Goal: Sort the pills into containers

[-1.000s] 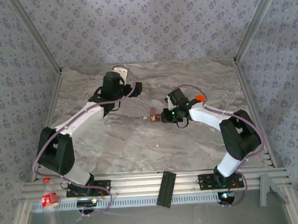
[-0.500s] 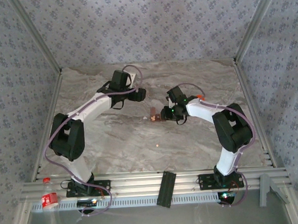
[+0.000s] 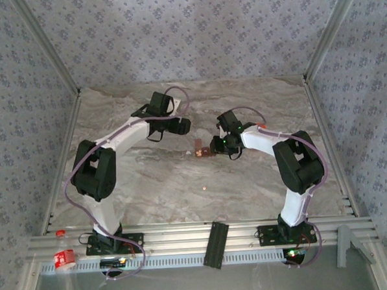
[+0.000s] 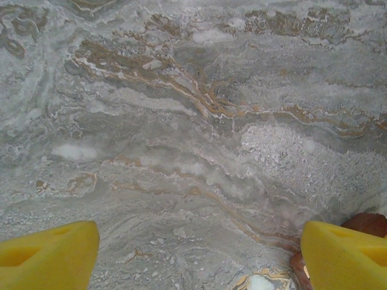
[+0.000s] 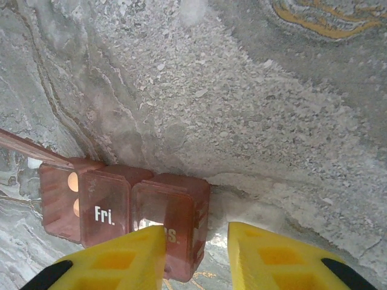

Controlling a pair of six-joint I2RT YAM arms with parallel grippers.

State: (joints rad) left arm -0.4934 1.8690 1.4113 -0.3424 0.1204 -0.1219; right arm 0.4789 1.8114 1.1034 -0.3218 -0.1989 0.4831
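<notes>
On the marbled table [image 3: 182, 184], we see the left gripper [image 4: 199, 248], fingers wide apart, above bare stone. The right gripper [image 5: 196, 241], fingers near together, clamped or not we cannot tell, hangs at the containers [image 5: 121, 205] mid-table, seemingly to steady them. A loose pill [image 3: 203, 188] nearer the arms' bases needs picking next.

Grey marbled table [image 4: 193, 121] with tan veins, left gripper [image 4: 196, 257] spread wide over bare stone, yellow fingers [image 4: 48, 260] at 7 and 5 o'clock, reddish-brown containers [image 4: 370, 222] peeking behind the 5 o'clock finger.
</notes>
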